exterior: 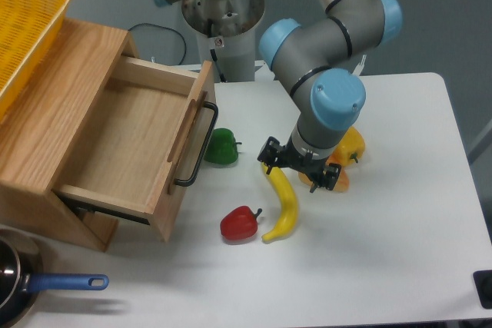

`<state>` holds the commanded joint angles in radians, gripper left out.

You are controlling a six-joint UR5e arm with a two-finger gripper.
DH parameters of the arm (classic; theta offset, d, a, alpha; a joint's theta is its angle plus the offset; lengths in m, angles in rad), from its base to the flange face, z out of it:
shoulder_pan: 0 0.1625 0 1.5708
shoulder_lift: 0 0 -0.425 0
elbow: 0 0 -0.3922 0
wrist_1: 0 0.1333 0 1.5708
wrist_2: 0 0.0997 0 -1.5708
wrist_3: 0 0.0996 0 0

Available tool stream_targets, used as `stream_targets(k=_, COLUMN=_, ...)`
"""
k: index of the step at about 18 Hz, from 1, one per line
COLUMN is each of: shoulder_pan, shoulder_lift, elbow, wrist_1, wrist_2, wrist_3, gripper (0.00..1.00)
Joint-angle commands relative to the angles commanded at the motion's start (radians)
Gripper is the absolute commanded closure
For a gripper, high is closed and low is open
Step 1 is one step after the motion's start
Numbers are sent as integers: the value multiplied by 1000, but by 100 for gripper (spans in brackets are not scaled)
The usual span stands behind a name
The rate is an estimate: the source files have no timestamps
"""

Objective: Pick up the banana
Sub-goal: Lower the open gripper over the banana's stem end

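Note:
The banana (286, 203) is long, curved and bright yellow. It lies on the white table near the middle, running from under my gripper down to a tip beside the red pepper. My gripper (300, 165) hangs well above the banana's upper end with its two black fingers (270, 151) spread apart. It is open and holds nothing. The banana's top end shows below the left finger; whether they touch I cannot tell.
A red pepper (240, 223) lies left of the banana's lower tip. A green pepper (221, 147) sits by the open wooden drawer (131, 140). A yellow pepper (354, 146) and an orange piece (338, 183) lie right of the gripper. A yellow basket (23, 24) and a blue-handled pan (54, 283) are at the left.

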<state>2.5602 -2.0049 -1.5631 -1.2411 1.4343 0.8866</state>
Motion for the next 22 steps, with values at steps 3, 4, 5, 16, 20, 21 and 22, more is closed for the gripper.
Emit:
stream_targets(k=3, shoulder_pan=2, shoulder_lift=-11, elbow=-2, wrist_1=9, wrist_2=2, wrist_3=2, gripper=0)
stream_targets(k=4, shoulder_pan=3, shoulder_lift=-20, elbow=-2, wrist_1=20, wrist_2=2, wrist_3=3, gripper=0)
stream_targets(k=5, shoulder_pan=3, shoulder_lift=-29, elbow=-2, wrist_1=38, wrist_2=5, wrist_3=2, gripper=0)
stream_targets(k=16, shoulder_pan=-5, shoulder_lift=-61, elbow=-11, wrist_1=121, wrist_2=86, wrist_3=-2, gripper=0)
stream_targets(k=20, shoulder_pan=-17, shoulder_lift=-78, elbow=-34, wrist_1=181, wrist_2=87, wrist_3=-2, gripper=0)
stream_targets(k=21, shoulder_pan=-17, shoulder_lift=-78, elbow=-43, wrist_1=190, wrist_2=87, wrist_3=-2, gripper=0)
stream_targets(k=22, shoulder_pan=-17, shoulder_lift=-78, elbow=-44, wrist_1=192, wrist_2=87, wrist_3=-2, gripper=0)
